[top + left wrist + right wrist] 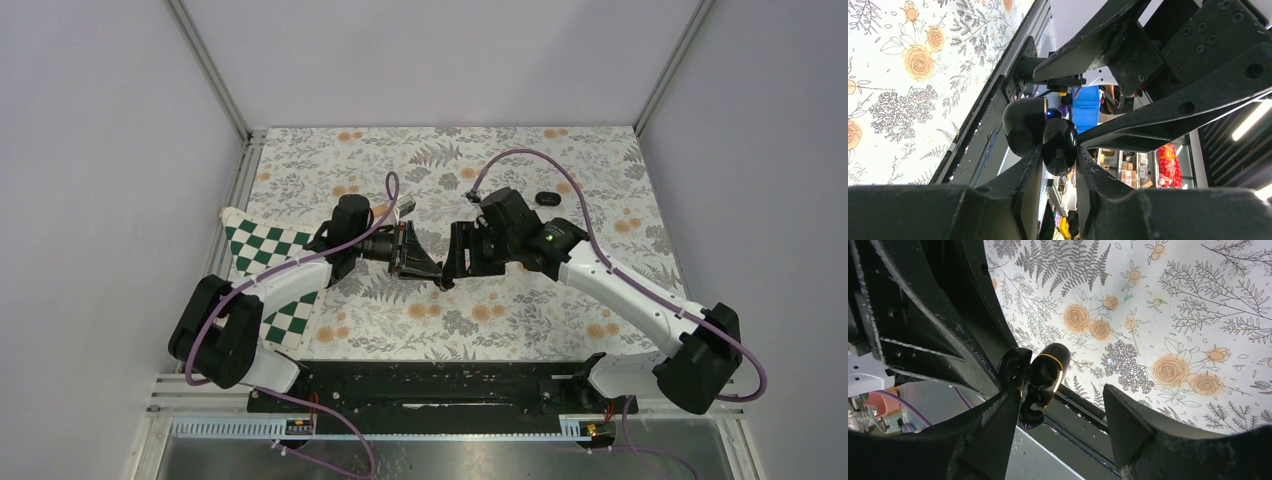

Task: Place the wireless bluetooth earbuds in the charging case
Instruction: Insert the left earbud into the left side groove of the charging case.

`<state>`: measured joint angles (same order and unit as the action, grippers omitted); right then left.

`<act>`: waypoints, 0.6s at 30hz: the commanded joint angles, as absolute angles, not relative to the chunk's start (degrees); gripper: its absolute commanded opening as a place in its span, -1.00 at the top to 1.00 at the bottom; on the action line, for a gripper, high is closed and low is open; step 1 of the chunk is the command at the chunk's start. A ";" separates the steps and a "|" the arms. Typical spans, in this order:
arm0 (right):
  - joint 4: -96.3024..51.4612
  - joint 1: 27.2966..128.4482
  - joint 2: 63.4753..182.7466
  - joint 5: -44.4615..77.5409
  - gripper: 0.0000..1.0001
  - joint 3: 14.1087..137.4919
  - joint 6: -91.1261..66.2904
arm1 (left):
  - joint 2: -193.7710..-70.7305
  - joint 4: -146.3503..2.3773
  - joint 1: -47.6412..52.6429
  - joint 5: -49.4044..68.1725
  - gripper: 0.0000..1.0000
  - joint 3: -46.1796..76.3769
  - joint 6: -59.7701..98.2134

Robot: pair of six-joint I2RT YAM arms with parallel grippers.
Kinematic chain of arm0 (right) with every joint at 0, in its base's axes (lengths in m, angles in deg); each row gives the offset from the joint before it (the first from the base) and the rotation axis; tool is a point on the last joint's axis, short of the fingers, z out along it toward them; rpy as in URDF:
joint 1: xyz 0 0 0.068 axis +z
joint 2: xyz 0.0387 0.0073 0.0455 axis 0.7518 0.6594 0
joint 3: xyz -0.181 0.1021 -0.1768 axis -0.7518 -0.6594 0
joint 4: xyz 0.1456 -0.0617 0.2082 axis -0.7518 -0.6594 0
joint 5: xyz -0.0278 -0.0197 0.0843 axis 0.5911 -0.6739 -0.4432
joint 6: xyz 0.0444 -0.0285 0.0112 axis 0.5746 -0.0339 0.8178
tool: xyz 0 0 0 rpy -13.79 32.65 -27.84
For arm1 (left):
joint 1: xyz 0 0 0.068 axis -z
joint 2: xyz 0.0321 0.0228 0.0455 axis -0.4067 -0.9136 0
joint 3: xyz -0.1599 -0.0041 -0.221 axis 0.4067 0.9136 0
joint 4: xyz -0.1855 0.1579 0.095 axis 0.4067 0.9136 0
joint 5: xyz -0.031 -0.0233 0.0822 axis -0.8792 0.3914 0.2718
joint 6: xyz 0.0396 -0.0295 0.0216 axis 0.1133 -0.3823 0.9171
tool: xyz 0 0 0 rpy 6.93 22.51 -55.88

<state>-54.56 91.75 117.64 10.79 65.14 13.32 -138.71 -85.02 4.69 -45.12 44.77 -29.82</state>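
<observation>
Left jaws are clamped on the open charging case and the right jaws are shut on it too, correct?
Not quite. The left gripper is clamped on the open charging case, but the right gripper is not shut on it. The right wrist view shows its jaws standing wide open, with the case close to one finger and a clear gap to the other.

A lab test booth: white panels (420, 60), aluminium frame (208, 65), floral-covered table (600, 170).
</observation>
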 commanded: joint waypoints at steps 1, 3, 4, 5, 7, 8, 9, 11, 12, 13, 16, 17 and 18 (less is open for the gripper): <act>-51.73 91.77 113.81 10.48 -0.44 66.72 13.16 | -139.19 -86.53 4.83 -45.53 1.00 43.59 -28.80; -51.80 91.78 113.33 9.87 -0.51 67.08 12.94 | -139.34 -86.49 4.83 -45.42 1.00 43.59 -28.77; -51.82 91.79 113.10 9.59 -0.55 67.18 12.85 | -139.45 -86.52 4.79 -45.41 1.00 43.58 -28.71; -51.67 91.80 112.83 9.43 -0.59 67.22 12.80 | -139.60 -86.50 4.80 -45.36 1.00 43.52 -28.71; -51.56 91.74 112.13 9.01 -0.63 67.29 12.90 | -139.80 -86.49 4.74 -45.28 1.00 43.50 -28.70; -51.54 91.76 111.59 8.98 -0.64 67.20 12.93 | -139.90 -86.49 4.82 -45.19 1.00 43.50 -28.77; -51.54 91.75 110.99 9.16 -0.64 67.07 13.04 | -139.99 -86.56 4.75 -45.17 1.00 43.50 -28.85; -50.93 91.75 108.36 9.93 -0.59 65.96 13.44 | -140.01 -86.83 4.74 -45.21 1.00 43.49 -29.19; -50.25 91.79 106.73 10.52 -0.50 64.89 14.13 | -139.95 -86.91 4.74 -45.13 1.00 43.45 -29.37; -48.78 91.81 104.96 10.78 -0.35 63.29 14.81 | -139.97 -87.00 4.63 -45.21 1.00 43.35 -29.54; -45.35 91.78 100.07 11.36 0.26 58.28 17.16 | -139.75 -87.25 4.57 -45.19 1.00 43.04 -30.00; -44.99 91.81 99.13 11.49 0.50 57.08 17.72 | -139.79 -87.33 4.57 -45.26 1.00 42.94 -30.16; -44.76 91.86 98.33 11.63 0.63 55.59 18.24 | -139.83 -87.37 4.57 -45.20 1.00 42.85 -30.26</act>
<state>-48.79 91.55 102.10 11.12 59.96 15.29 -140.22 -84.69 4.69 -45.23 44.75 -29.73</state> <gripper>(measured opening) 0.298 0.272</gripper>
